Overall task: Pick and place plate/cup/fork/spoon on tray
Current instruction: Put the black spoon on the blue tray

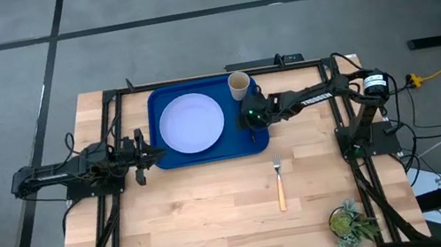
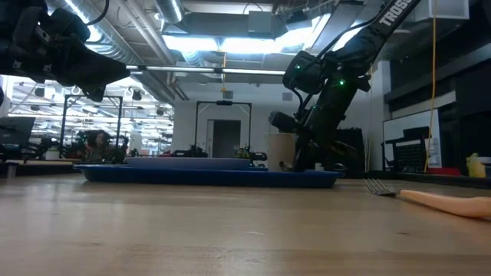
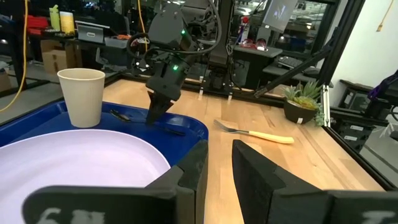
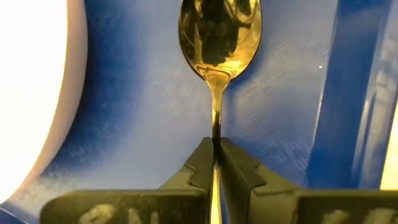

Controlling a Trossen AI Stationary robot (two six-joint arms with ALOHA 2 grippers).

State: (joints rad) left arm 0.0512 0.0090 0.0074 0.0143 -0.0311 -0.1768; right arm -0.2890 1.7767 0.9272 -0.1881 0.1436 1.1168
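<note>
The blue tray point(image 1: 246, 142) lies at the table's back edge. The pale round plate point(image 1: 192, 123) lies flat on its floor, and the tan cup point(image 1: 238, 84) stands upright in its far right corner. My right gripper point(image 1: 250, 120) is over the tray's right part, shut on the small shiny spoon point(image 4: 219, 34). The fork point(image 1: 279, 181), with a light wooden handle, lies on the table nearer the front edge. My left gripper point(image 3: 219, 168) waits raised at the tray's left edge, open by a narrow gap and empty. My right gripper pinches the spoon's thin handle point(image 4: 216, 132) between its two fingertips, partway down from the bowl. The fingers come from above, slanting down. In the left wrist view the spoon point(image 3: 175, 129) lies about level at the tray's floor, beside the cup; whether it touches, I cannot tell.
A small potted plant point(image 1: 351, 223) stands at the table's near right corner. Black frame rails point(image 1: 365, 180) run along the table's left and right sides. Bare wood lies between the tray and the front edge, around the fork.
</note>
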